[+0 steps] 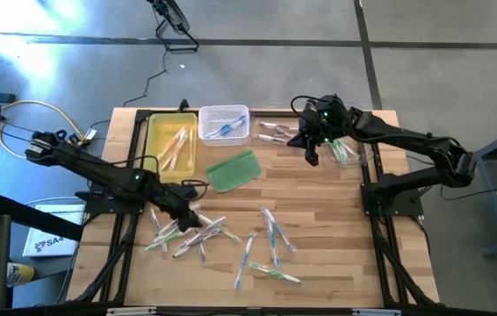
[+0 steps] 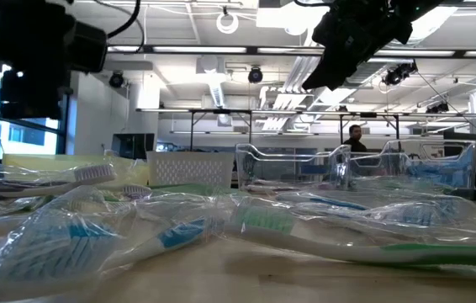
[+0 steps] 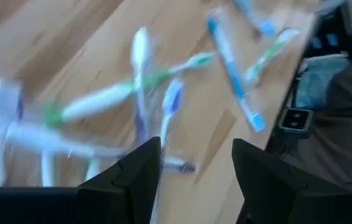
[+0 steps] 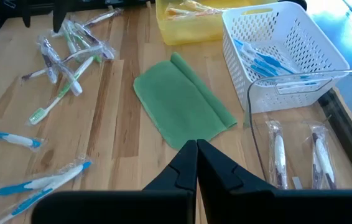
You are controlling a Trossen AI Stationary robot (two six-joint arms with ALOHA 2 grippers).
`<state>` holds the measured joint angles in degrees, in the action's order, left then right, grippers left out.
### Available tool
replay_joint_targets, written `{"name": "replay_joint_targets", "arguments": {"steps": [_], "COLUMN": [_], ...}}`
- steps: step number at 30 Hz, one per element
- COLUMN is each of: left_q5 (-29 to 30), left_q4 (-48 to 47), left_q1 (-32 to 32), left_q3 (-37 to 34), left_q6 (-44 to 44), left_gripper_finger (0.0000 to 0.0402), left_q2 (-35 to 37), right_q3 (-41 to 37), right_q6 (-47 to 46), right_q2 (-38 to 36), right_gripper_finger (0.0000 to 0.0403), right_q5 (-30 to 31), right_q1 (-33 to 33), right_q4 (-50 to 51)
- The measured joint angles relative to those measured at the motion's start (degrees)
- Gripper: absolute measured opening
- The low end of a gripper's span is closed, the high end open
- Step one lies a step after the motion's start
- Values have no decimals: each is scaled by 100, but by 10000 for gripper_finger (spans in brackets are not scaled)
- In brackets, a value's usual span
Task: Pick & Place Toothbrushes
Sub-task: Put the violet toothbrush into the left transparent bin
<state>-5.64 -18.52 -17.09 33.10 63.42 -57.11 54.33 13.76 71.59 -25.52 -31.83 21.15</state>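
High view: toothbrushes [image 1: 198,235] strewn across wooden table [image 1: 319,202].

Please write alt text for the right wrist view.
The shut right gripper hovers above a wooden table, near a folded green pad. Beyond are a white basket holding blue toothbrushes, a yellow bin and scattered wrapped toothbrushes.
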Motion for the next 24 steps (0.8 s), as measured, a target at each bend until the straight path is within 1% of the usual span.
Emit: {"name": "replay_joint_targets", "arguments": {"steps": [5, 9, 12, 17, 24], "left_q5": [21, 23, 41, 15, 149], "left_q4": [-774, -1124, -1060, -626, -630], "left_q1": [-159, -183, -168, -170, -168], "left_q3": [0, 0, 0, 0, 0], "left_q6": [1074, 1696, 1796, 1811, 1972], "left_gripper_finger": [196, 196, 196, 196, 196], "left_q2": [-236, -519, -753, -1034, -1325], "right_q3": [0, 0, 0, 2, 2], "right_q6": [5, 104, 270, 304, 306], "right_q2": [0, 0, 0, 0, 0], "right_gripper_finger": [2, 2, 2, 2, 2], "right_q5": [2, 2, 2, 2, 2], "right_q1": [0, 0, -2, -2, -2], "right_q4": [0, 2, 4, 4, 7]}}
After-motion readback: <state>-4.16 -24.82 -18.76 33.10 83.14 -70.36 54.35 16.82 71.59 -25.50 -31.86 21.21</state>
